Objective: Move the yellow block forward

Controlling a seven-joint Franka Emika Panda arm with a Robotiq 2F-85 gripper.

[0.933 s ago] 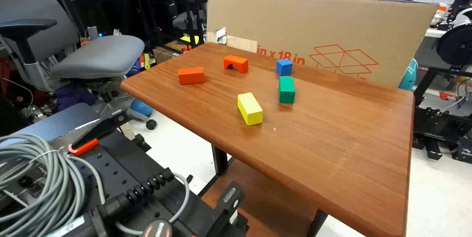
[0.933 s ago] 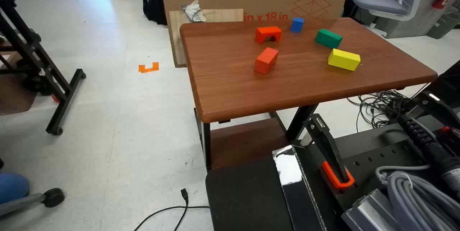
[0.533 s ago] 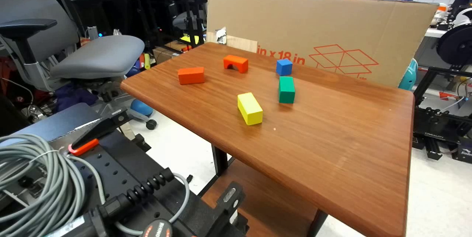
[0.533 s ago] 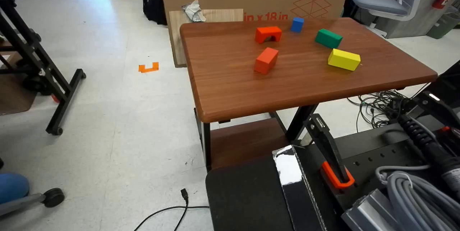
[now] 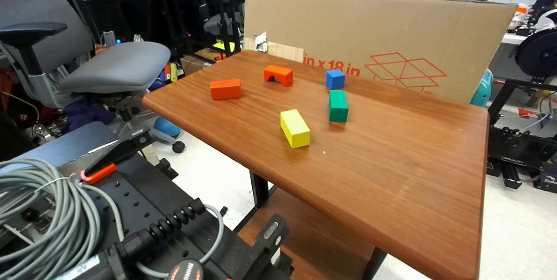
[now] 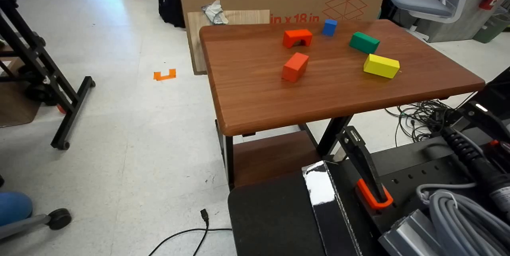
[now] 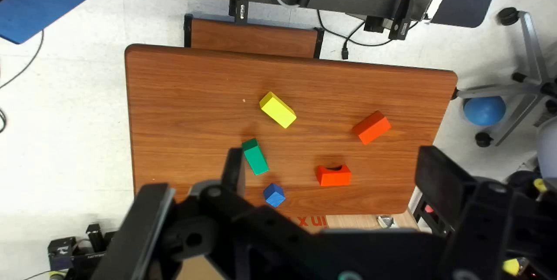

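Spread wide and gripping nothing, the fingers (image 7: 441, 182), out of sight in both exterior views, hung well clear of a wood-grained surface (image 7: 191, 97). Left to right in the wrist view, a green block (image 7: 256, 158) showed beside one finger; the yellow block (image 7: 279, 111) lay slantwise ahead of the gap, nearer that same finger, untouched; an orange block (image 7: 372, 127) sat ahead too, toward the opposite finger. By its look the yellow block was likely light, stiff, hardly fragile and perhaps slick, best taken at mid-length across its narrow width, with the fingers turned to match its slant.
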